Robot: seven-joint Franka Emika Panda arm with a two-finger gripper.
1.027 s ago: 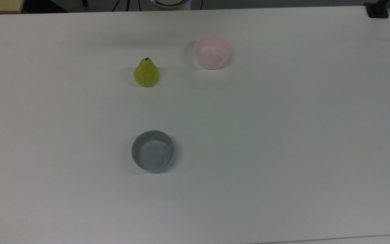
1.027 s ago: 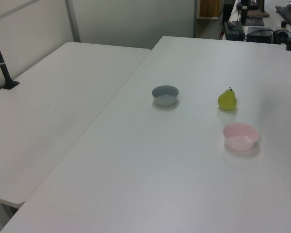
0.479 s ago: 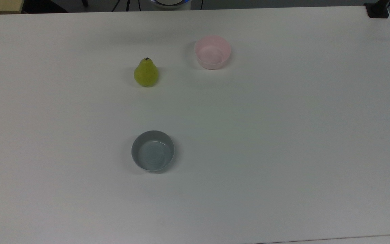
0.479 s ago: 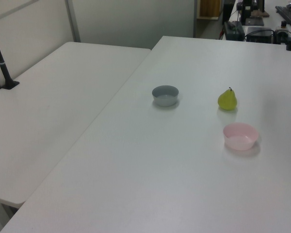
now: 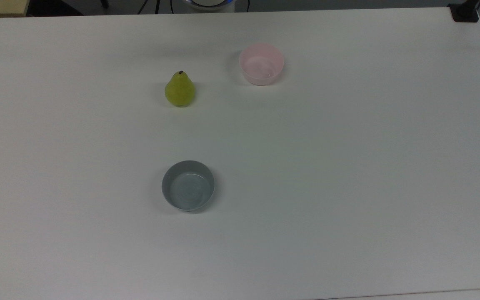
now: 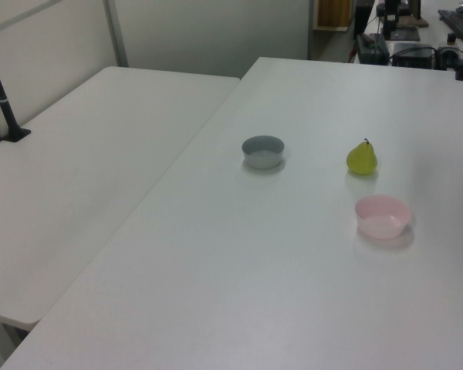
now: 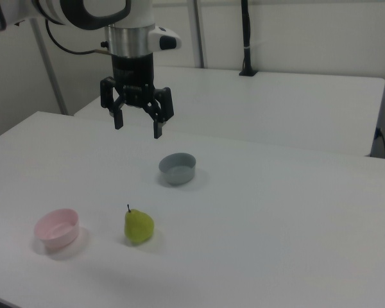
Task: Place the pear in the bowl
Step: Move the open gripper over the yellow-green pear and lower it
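Observation:
A yellow-green pear (image 5: 179,89) (image 6: 362,159) (image 7: 138,226) stands upright on the white table, its dark stem pointing up. The pale pink bowl (image 5: 261,63) (image 6: 382,216) (image 7: 56,228) sits empty a short way from it, to the pear's right in the top view and to its left in the right view. My gripper (image 7: 138,126) hangs high above the table in the right view, open, with nothing between its fingers, well clear of both the pear and the bowl.
A grey-blue bowl (image 5: 188,185) (image 6: 262,151) (image 7: 178,168) of like size sits empty nearer the table's middle. A second white table (image 6: 85,154) adjoins this one. A black post (image 7: 246,38) stands on the far table in the right view.

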